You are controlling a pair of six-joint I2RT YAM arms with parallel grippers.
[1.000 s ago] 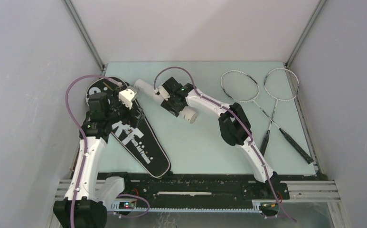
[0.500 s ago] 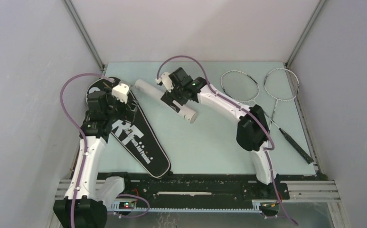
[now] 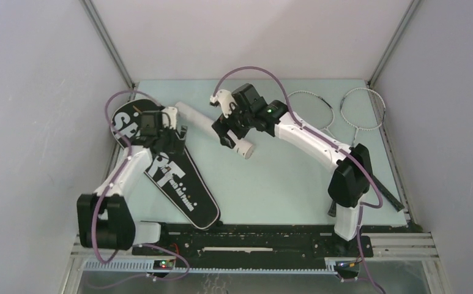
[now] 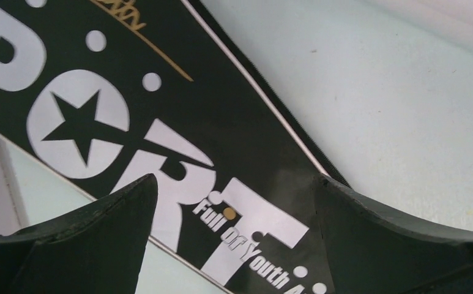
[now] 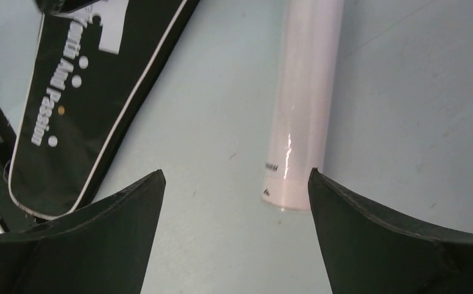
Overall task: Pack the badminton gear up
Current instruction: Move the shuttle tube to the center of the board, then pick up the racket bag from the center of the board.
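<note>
The black racquet-shaped bag (image 3: 178,184) lettered "SPORT" lies flat on the left, its wide end at the back. My left gripper (image 3: 176,136) hovers open over its middle; in the left wrist view the lettering on the bag (image 4: 178,110) shows between the fingers of the left gripper (image 4: 235,177). The long white tube (image 3: 197,119) lies slantwise beside the bag. My right gripper (image 3: 223,131) hangs open above the tube, not touching it. The tube (image 5: 301,104) ends close to the right finger of the right gripper (image 5: 236,172). Two racquets (image 3: 310,110) lie crossed at the back right, partly hidden by the right arm.
Grey walls close in the pale green table (image 3: 264,184) on the left, back and right. The narrow end of the bag (image 5: 68,104) shows at the left of the right wrist view. The arms' base rail (image 3: 240,242) runs along the near edge.
My right gripper has let go of the tube, opened wide and lifted. The left arm has folded lower, its gripper shifting slightly toward the back over the bag.
</note>
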